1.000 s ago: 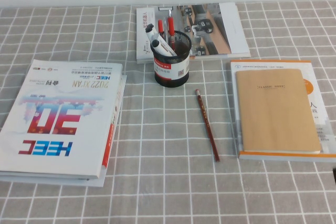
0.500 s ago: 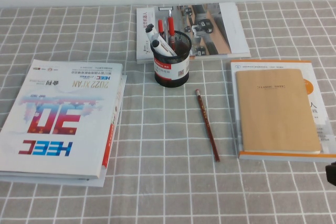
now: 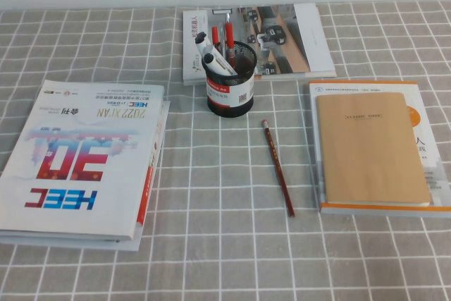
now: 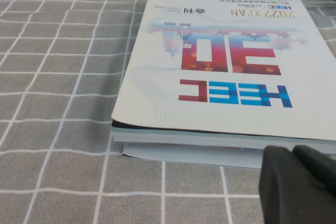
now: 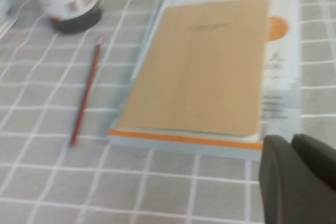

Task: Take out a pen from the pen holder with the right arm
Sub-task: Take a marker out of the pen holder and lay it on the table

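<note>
The black mesh pen holder (image 3: 230, 79) stands at the back middle of the table and holds red pens (image 3: 228, 37) and white markers (image 3: 207, 46). In the right wrist view the pen holder (image 5: 68, 1) shows far off, beyond a red pencil (image 5: 85, 95). My right gripper (image 5: 290, 142) is shut and empty, low over the checked cloth near the front edge of the tan notebook (image 5: 202, 66). My left gripper (image 4: 292, 153) is shut and empty, close to the near edge of the white magazine (image 4: 226, 61). Neither gripper appears in the high view.
A red pencil (image 3: 278, 167) lies loose on the cloth between the holder and the tan notebook (image 3: 370, 147), which rests on an orange-edged book. A white magazine stack (image 3: 84, 160) lies at the left. Another magazine (image 3: 282, 37) lies behind the holder.
Half a second ago a dark part of the right arm showed at the high view's right edge; it is now out of that view. Nothing on the table has moved.
</note>
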Robot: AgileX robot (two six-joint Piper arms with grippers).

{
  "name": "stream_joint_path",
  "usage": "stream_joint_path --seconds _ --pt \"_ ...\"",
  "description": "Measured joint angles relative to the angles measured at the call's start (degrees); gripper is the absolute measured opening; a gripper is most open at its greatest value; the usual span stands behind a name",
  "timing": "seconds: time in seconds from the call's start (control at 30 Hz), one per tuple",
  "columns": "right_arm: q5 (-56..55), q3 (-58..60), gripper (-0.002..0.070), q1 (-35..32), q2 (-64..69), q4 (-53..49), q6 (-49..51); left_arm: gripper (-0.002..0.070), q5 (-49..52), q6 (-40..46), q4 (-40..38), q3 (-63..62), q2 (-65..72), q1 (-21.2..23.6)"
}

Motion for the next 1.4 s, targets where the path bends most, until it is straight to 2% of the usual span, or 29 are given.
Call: stream_joint_path --seconds 0.2,0.4,0.57,0.73,1.4 --pt "-8.69 12.42 -0.0012 -3.89 -12.52 -1.05 -2.51 -0.0005 0.00 0.00 0.00 0.00 0.00 0.00" --pt "-6.35 13.37 -0.0012 -6.10 -19.08 -1.20 -2.83 -0.0005 0.00 0.00 0.00 0.00 0.00 0.00" --pt "1.15 13.40 -0.0012 -6.10 -23.08 -1.54 -2.97 -0.0005 0.00 0.00 0.00 0.00 0.00 0.00" --pt "5.70 13.50 -0.0012 -6.10 -23.81 -2.53 -2.97 -0.0005 0.00 0.00 0.00 0.00 0.00 0.00" --pt "6.13 13.50 -0.0012 -6.10 -23.81 -2.71 -2.97 -0.0005 0.00 0.00 0.00 0.00 0.00 0.00"
